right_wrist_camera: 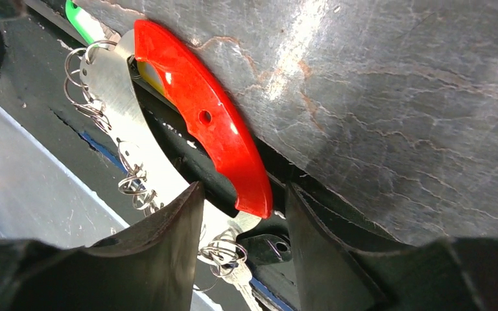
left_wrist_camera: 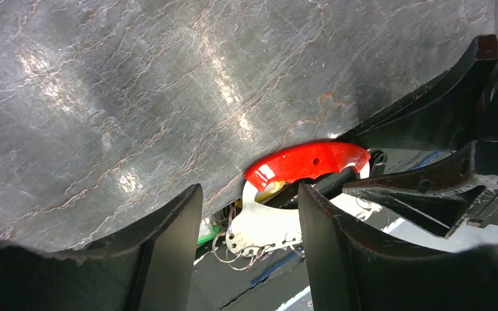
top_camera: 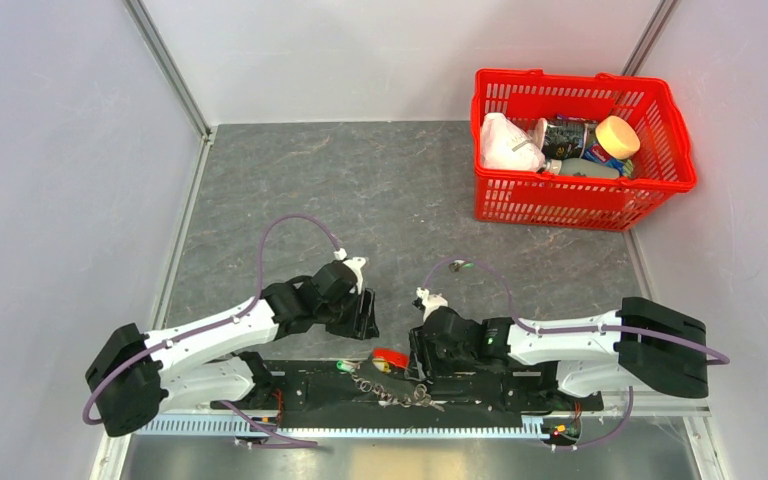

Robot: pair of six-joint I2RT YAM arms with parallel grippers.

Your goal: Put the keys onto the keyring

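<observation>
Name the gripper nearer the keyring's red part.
The right gripper: the keyring, at its red end, lies between its fingers; the left gripper sits short.

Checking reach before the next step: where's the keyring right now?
Top view: the keyring lies at the table's near edge, centre, between the left hand and right hand, with keys just nearer the arm bases.

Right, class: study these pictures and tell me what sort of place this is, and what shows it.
Probably a robot lab test cell: a left arm and right arm bolted at the near edge of a grey table, plain panels walling it in, and a red basket of odd items.
</observation>
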